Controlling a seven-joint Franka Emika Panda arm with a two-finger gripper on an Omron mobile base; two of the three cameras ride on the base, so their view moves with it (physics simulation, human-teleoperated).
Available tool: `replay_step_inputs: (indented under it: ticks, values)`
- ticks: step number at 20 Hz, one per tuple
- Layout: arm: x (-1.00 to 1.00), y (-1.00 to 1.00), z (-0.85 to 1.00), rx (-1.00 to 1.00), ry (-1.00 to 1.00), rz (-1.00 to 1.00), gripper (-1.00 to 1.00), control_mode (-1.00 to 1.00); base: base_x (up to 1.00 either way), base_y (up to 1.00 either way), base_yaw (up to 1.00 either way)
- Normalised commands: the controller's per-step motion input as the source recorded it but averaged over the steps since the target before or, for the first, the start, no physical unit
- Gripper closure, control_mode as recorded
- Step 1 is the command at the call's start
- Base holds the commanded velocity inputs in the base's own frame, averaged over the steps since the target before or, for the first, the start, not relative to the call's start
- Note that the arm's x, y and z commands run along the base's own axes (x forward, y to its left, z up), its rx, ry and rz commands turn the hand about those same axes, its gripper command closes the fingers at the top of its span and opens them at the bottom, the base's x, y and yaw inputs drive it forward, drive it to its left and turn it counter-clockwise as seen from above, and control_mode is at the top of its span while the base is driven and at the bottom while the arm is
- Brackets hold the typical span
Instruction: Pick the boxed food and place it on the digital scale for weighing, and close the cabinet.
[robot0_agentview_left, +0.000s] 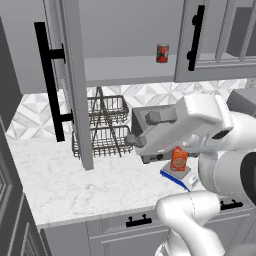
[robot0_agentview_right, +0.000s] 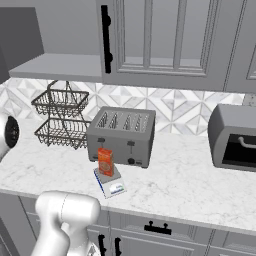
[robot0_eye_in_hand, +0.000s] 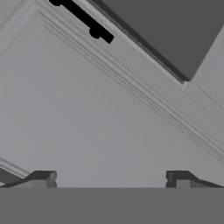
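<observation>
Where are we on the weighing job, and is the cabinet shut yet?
Done: the boxed food stands upright on the digital scale. In hand: the claw is open, holding nothing, facing a grey panelled cabinet door. Left: the cabinet door stands open, shelf exposed with a red can, so closing remains.

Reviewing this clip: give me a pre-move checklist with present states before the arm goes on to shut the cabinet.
1. boxed food upright on the digital scale: ok.
2. gripper open and empty: ok.
3. cabinet door shut: not ok, it stands swung out over the counter.
4. Hand aimed at a cabinet door panel: ok; which door, cannot tell.
5. Red can clear of the door's swing: ok, it sits back on the shelf.
</observation>
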Motion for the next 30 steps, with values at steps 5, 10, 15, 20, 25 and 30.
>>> replay_step_inputs:
  ticks: [5,10,15,20,25,30]
  values:
    - [-0.23,0.63,-0.43,0.01,0.04,0.00,-1.00,-1.00,0.00,0.00,0.00]
    - [-0.12,0.67,-0.42,0.11,0.02,-0.06,-1.00,-1.00,0.00,0.00,0.00]
    - [-0.03,0.70,-0.60,0.09,0.00,-0.23,-1.00,-1.00,0.00,0.00,0.00]
    - [-0.04,0.44,-0.41,0.07,0.06,-0.29,-1.00,-1.00,0.00,0.00,0.00]
    - [-0.04,0.07,-0.07,0.22,0.20,-0.25,-1.00,-1.00,0.00,0.00,0.00]
    - [0.11,-0.04,0.00,0.33,0.37,-0.27,-1.00,-1.00,0.00,0.00,0.00]
